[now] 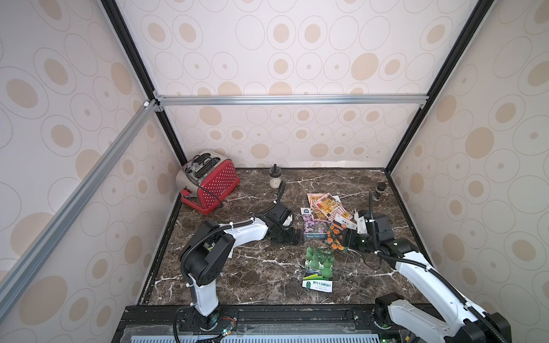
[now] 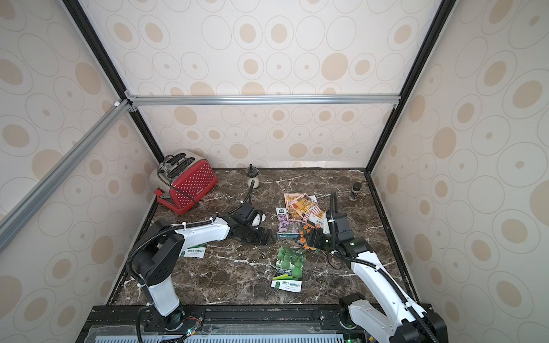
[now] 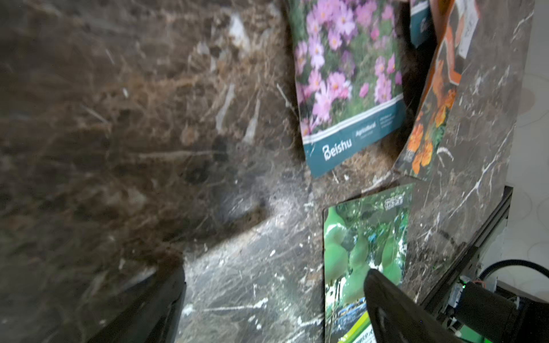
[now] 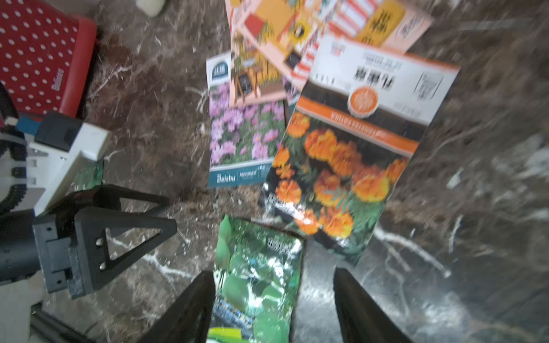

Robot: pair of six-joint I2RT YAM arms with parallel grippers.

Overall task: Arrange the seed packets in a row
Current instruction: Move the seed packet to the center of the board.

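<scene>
A loose pile of seed packets lies right of the table's middle. Peach shop-front packets (image 1: 325,205) lie on top at the back, and a purple-flower packet (image 1: 314,227) lies in front of them. An orange marigold packet (image 1: 336,234) leans on the pile's right side. A green gourd packet (image 1: 319,266) lies alone nearer the front. Another green packet (image 2: 194,252) peeks out under the left arm. My left gripper (image 1: 292,237) stands open just left of the purple packet, holding nothing. My right gripper (image 1: 345,240) is open beside the marigold packet's near end, empty (image 4: 273,274).
A red toaster (image 1: 209,182) with its cord sits at the back left, and a small glass jar (image 1: 274,178) stands beside it. A small dark bottle (image 1: 379,191) stands at the back right. Patterned walls close in the marble table (image 1: 252,267) on three sides.
</scene>
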